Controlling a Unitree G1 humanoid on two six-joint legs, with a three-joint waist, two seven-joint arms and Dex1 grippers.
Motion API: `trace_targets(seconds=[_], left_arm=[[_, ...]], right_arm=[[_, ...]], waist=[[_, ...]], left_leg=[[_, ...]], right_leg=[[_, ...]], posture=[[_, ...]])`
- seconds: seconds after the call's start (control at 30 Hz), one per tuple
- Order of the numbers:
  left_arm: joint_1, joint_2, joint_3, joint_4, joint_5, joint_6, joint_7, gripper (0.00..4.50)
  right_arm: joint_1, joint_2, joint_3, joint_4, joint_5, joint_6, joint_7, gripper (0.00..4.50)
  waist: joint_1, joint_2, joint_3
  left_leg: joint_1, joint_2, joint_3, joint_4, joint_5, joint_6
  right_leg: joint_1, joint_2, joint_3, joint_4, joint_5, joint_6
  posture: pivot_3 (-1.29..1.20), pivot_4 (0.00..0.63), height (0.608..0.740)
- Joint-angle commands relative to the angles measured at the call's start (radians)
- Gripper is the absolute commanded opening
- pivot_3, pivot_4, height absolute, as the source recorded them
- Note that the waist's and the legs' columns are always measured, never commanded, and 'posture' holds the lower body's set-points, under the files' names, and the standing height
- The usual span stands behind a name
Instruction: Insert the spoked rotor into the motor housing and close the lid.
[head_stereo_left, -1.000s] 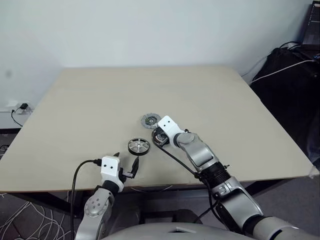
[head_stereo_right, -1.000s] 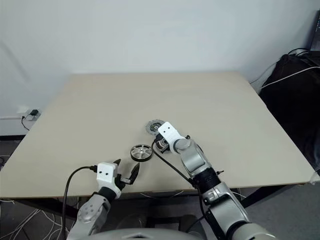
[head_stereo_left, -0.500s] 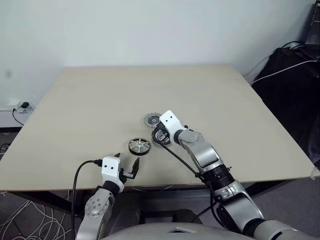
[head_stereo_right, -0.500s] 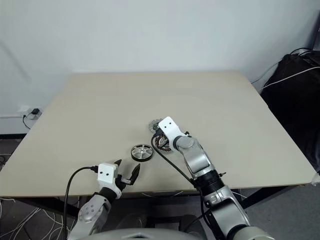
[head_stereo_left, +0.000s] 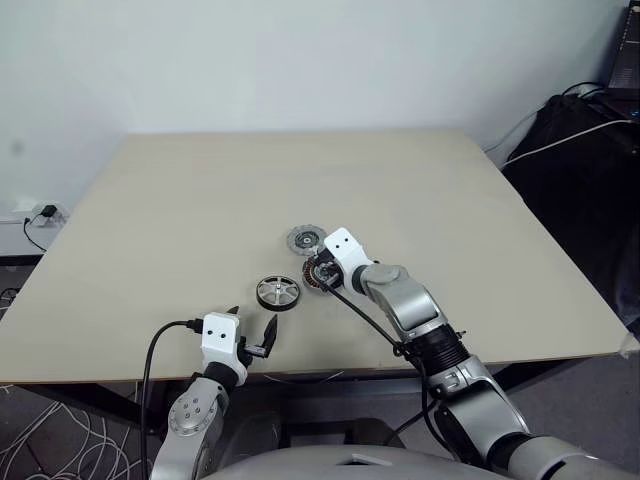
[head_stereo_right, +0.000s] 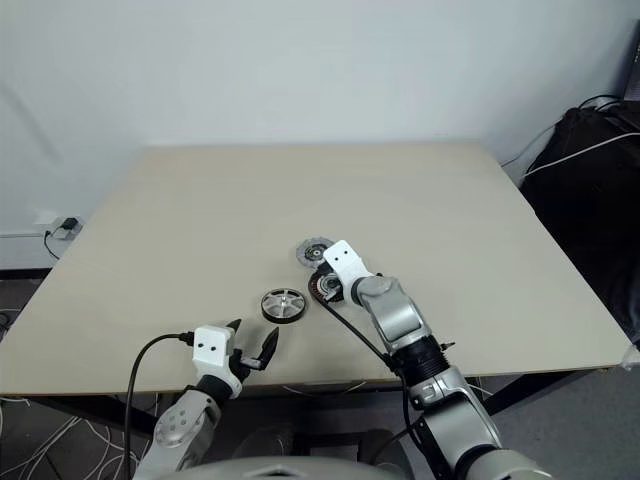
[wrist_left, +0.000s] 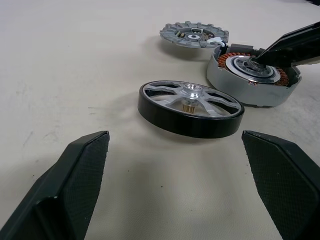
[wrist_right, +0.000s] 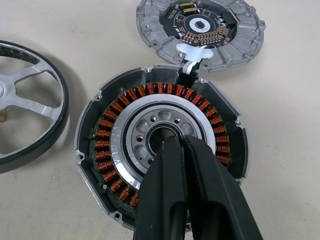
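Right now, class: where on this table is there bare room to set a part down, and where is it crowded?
Free: the table beyond the lid, and both side stretches. Crowded: the centre, where lid, motor housing, spoked rotor and right gripper cluster; the left gripper waits beside the near edge.

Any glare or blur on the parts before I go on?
Right wrist view: motor housing and lid sharp, evenly lit. Left wrist view: bright sheen on the spoked rotor, its hub readable; the near fingers look soft.

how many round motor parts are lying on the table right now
3: the spoked rotor nearest the open left gripper, the motor housing under the shut right gripper, the lid just beyond.
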Motion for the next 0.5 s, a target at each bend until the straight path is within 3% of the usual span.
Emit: trace_targets(seconds=[0.03,0.5], left_arm=[[-0.009,-0.003,-0.007,-0.052,-0.003,-0.009,-0.001,4.50],[-0.009,0.000,-0.003,-0.034,-0.004,-0.024,-0.005,4.50]], right_arm=[[-0.033,0.005,-0.017,0.001,0.012,0.001,0.000,0.13],[-0.041,0.004,-0.013,0.031,0.013,-0.014,-0.006,0.13]], waist=[[0.000,0.000,0.000],[0.001,0.000,0.000]], left_leg=[[0.000,0.000,0.000,0.000,0.000,0.000],[0.000,0.000,0.000,0.000,0.000,0.000]], right_leg=[[0.000,0.000,0.000,0.000,0.000,0.000],[0.000,0.000,0.000,0.000,0.000,0.000]], posture=[[0.00,0.000,0.740],[0.00,0.000,0.740]])
